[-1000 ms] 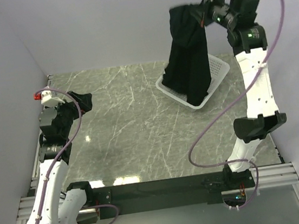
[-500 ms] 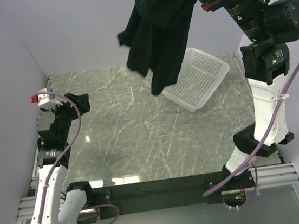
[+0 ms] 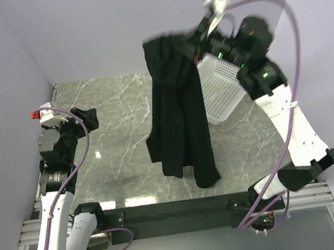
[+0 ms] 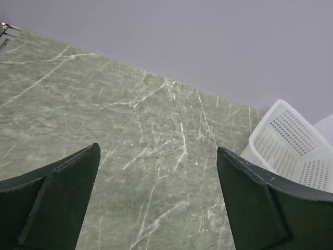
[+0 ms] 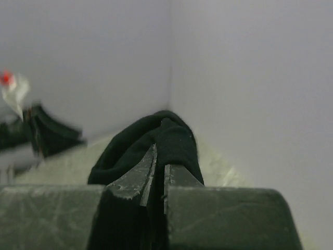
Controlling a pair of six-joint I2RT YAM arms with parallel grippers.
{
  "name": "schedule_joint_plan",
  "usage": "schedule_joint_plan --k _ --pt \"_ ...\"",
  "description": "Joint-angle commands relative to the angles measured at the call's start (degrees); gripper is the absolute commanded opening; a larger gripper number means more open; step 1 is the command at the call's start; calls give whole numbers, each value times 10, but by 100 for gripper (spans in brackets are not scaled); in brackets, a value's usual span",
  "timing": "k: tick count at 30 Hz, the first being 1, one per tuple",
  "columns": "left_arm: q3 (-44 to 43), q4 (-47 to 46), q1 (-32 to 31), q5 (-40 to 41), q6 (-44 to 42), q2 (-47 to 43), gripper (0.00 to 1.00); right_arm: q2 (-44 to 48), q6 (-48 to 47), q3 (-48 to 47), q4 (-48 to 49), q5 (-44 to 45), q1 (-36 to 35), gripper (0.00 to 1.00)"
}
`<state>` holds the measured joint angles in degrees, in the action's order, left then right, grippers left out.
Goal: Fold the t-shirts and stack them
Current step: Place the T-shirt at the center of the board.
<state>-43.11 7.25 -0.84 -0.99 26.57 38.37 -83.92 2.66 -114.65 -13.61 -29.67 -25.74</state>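
A black t-shirt [image 3: 178,117] hangs full length in the air over the middle of the table, its lower hem near the front edge. My right gripper [image 3: 197,47] is raised high at the back and is shut on the bunched top of it. In the right wrist view black fabric [image 5: 156,136] bulges out between the closed fingers of this gripper [image 5: 160,167]. My left gripper [image 3: 87,118] stands open at the table's left side, well apart from the shirt. Between its fingertips [image 4: 78,172] only bare marble shows.
A white mesh basket [image 3: 222,87] stands at the back right, looking tilted and partly behind the right arm; it also shows as the basket [image 4: 291,146] in the left wrist view. The grey-green marble table [image 3: 120,143] is bounded by lilac walls at left, back and right.
The right arm lifted the t-shirt out of the basket, then swung it left and toward the front; it now hangs over the table's middle. The basket stayed in about the same place. The left arm barely moved.
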Motion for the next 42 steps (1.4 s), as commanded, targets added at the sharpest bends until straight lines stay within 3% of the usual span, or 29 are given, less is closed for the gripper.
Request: schedule_joint_plan --k 1,4,7,10,11,12,14,17,22,30,38,42 --pt "-25 1 1 6 -13 -8 100 67 -45 159 -20 -87 -12 0" --pt "-19 -7 1 1 -6 -8 99 117 -118 316 -27 -94 -49 0" --pt "-14 -14 1 -3 -1 -5 99 137 -150 406 -21 -65 -57 2" --pt "-9 -24 1 -17 7 1 99 109 -180 413 -66 -22 -57 23" --pt "-9 -27 1 -21 9 6 99 98 -203 407 -83 -11 -57 54" --pt "-8 -33 1 -27 12 8 99 90 -211 395 -99 0 -57 69" --pt "-10 -37 1 -46 17 17 99 82 -250 386 -141 16 -56 83" --pt "-11 -44 1 -82 19 31 99 119 -287 413 -117 63 -44 91" --pt "4 -68 1 -124 37 48 99 139 -308 431 -133 66 6 93" --pt "9 -172 -10 -244 114 156 99 111 -189 455 -121 3 133 91" --pt "-140 -145 -128 -249 116 399 97 127 -109 495 -93 -9 203 90" --pt "-266 -116 -183 -230 87 525 94 152 -100 522 -97 -17 237 89"
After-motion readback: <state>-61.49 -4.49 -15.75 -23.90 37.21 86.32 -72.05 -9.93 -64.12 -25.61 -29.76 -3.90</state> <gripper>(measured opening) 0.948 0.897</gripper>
